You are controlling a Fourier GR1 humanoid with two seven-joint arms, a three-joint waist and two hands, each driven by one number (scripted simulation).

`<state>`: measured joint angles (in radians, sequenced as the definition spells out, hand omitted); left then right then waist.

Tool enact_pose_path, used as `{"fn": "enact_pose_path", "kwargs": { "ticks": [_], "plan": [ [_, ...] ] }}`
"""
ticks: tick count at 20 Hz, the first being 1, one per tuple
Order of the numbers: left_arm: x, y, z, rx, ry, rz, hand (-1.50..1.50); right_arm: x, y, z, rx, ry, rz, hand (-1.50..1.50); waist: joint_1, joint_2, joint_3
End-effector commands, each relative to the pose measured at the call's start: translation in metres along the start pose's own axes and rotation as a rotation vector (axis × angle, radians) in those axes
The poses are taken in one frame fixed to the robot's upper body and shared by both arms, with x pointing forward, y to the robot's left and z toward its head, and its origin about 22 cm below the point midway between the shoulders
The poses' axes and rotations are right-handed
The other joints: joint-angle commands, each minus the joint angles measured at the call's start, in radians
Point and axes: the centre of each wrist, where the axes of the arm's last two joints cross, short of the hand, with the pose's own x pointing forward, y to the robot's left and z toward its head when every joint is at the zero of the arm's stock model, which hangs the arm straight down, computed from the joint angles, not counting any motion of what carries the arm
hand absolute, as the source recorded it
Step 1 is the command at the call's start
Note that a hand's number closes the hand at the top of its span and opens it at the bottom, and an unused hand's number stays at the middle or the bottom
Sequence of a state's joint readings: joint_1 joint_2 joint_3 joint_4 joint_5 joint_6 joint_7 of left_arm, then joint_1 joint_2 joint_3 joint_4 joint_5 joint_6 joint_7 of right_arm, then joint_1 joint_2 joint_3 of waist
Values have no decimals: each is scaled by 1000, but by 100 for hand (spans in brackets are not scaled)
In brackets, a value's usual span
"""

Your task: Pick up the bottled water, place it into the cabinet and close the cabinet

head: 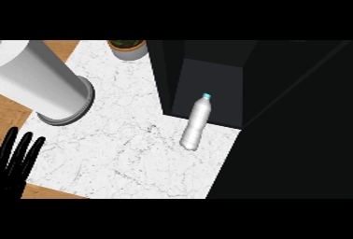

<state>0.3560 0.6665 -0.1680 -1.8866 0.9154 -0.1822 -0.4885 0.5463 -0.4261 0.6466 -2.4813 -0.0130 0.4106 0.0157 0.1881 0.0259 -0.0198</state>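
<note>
Head view shows the bottle (195,123) lying on the counter (124,154), its cap toward the dark cabinet (207,70). Left hand (17,156) rests at the lower left edge, fingers straight and slightly apart, well away from the bottle.

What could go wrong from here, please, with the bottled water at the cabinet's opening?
1. The bottled water seems to sit partly on the marble counter, its blue cap toward the dark cabinet; closing the cabinet might strike it.
2. It is slim and could roll if nudged.
3. Only the left hand shows, open at the lower left edge, far from the bottled water; the right hand is out of view.
</note>
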Motion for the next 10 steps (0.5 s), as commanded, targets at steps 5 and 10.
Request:
{"fn": "enact_pose_path", "kwargs": {
  "ticks": [5, 10],
  "plan": [
    [8, 4, -5, -39, 15, -3, -150, 7, 4, -22, 281, 27, 98, -150, 55, 5, -5],
    [14, 11, -9, -44, 12, -25, -150, 12, -2, -30, 298, -15, 133, 150, 49, 4, -7]
  ]
}}
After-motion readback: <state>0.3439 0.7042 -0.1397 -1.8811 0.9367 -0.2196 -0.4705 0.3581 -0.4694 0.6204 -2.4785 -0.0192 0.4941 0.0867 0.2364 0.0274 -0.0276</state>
